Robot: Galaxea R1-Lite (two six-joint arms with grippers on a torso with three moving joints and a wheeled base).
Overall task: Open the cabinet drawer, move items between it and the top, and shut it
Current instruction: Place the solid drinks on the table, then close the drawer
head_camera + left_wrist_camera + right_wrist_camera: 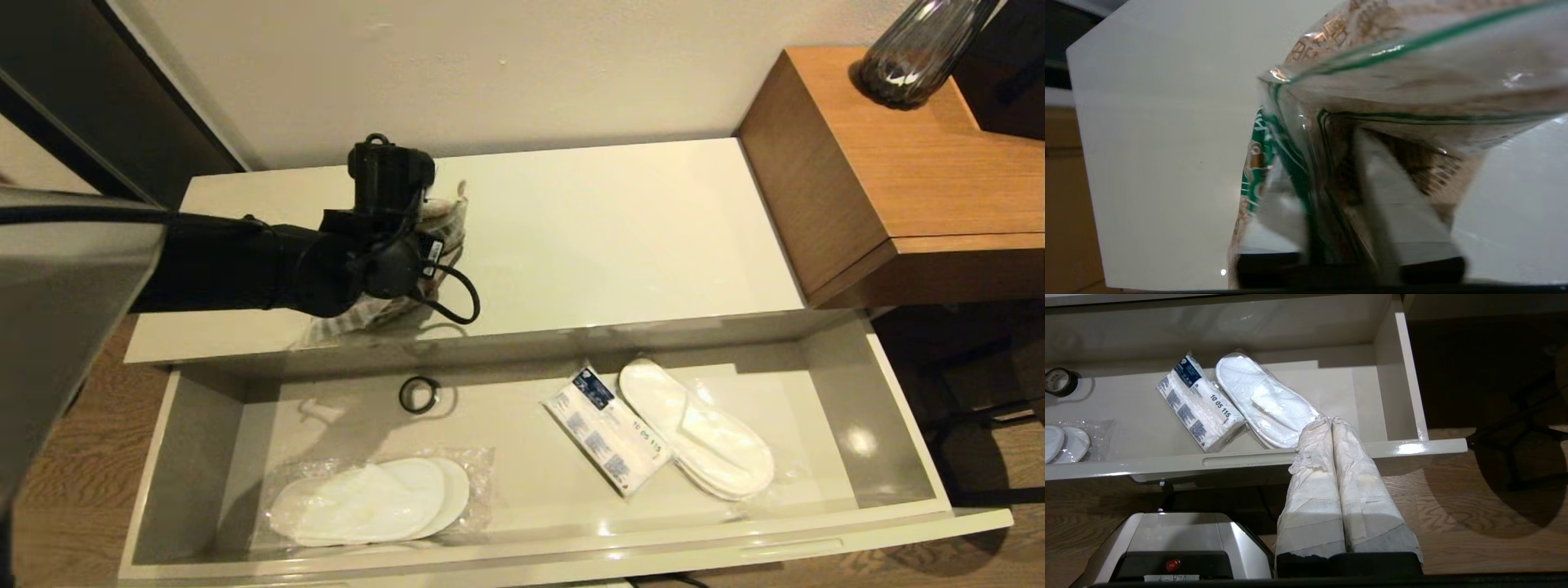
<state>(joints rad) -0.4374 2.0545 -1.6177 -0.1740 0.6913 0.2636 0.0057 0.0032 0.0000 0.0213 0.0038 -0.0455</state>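
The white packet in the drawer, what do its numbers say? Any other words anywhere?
"10 05 115": on the white packet, beside its dark blue label.
Packet's blue print and label: too small to read.
Gold and green print on the crinkly bag in the left tool: blurred, unreadable.

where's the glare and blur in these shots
Head view: ceiling-light glare on the glossy top and the drawer floor. Left wrist view: the clear bag held in the left tool is close and smeared. Right wrist view: sharp, with a bright spot on the drawer front beside the right tool.

Head camera overhead; wrists close.
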